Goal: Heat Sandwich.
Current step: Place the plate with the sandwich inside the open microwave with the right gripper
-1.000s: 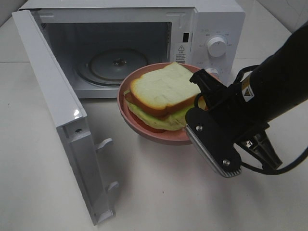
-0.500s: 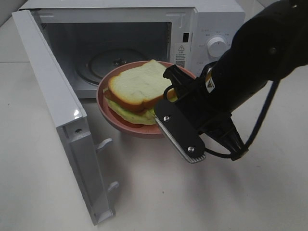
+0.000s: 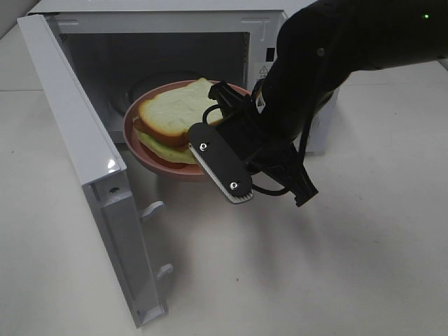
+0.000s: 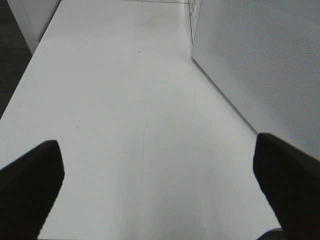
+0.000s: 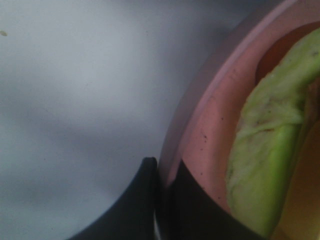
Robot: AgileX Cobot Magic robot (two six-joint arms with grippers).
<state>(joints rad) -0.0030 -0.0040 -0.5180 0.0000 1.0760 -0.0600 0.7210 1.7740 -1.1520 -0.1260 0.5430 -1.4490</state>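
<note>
Exterior high: white tabletop [image 3: 315, 280]; microwave [image 3: 168, 14], door [image 3: 77, 154] swung open left of the plate. Sandwich [image 3: 175, 112] on pink plate [image 3: 133, 140] at the cavity mouth, right hand [image 3: 213, 143] clamped on its rim. Left wrist: left hand [image 4: 160, 190] spread apart above the tabletop, perforated panel [image 4: 260, 65] beside. Right wrist: fingers [image 5: 145, 200] pinching the rim, sandwich just inside.

Lab-style kitchen setup (microwave [image 3: 154, 52] on white table [image 3: 294, 280]).

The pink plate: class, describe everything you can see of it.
The pink plate is round, shallow and smooth, with a raised rim. It carries the sandwich. The right tool, shut, pinches its rim and holds it roughly level, off the table, at the open microwave's mouth.
</note>
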